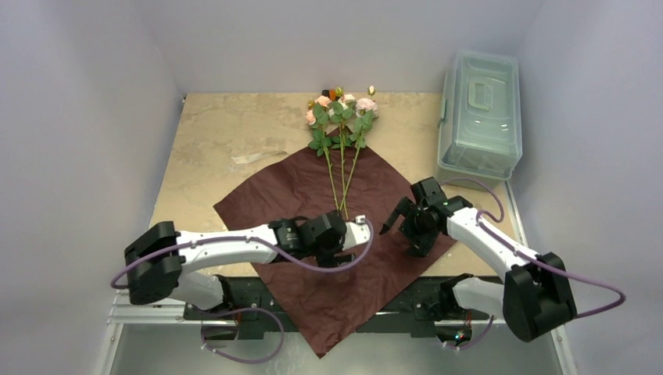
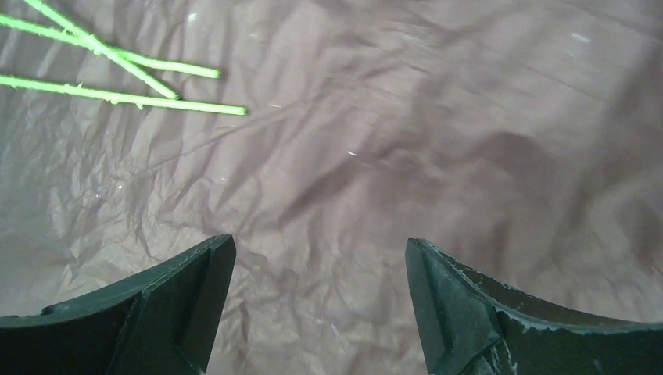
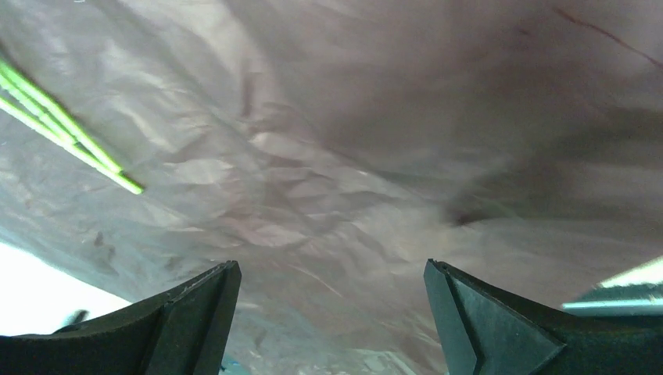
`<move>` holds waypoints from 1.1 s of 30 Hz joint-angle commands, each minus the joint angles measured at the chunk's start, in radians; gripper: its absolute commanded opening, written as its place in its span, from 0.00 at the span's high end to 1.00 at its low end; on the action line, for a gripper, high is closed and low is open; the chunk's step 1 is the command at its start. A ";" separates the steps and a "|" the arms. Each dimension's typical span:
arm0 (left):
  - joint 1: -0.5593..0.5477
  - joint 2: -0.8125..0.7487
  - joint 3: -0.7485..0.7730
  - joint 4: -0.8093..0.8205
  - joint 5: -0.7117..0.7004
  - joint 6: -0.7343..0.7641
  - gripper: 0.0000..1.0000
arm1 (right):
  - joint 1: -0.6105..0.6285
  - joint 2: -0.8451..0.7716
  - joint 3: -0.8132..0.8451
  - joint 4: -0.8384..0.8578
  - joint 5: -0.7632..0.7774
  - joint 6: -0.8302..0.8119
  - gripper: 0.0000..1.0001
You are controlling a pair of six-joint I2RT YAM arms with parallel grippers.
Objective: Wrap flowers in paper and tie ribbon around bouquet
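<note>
While the flowers (image 1: 342,133) are lying along the middle of the brown paper (image 1: 313,195), blooms far and stems pointing back at the arms, both grippers are hanging wide open, holding nothing; the left gripper (image 2: 320,250) is sitting nearer the stem ends; the right gripper (image 3: 332,269) is hovering off to their right.

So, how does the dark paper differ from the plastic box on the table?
The paper is dark maroon and opaque; the box is pale and see-through. The paper lies flat and crinkled; the box stands tall, lid on. The flowers lie partly on the paper; nothing lies on the box. Both rest on the table.
</note>
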 commanded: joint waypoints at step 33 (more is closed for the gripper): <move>0.558 0.549 0.265 0.383 0.179 -0.005 0.20 | -0.005 0.178 0.051 0.038 0.063 0.034 0.01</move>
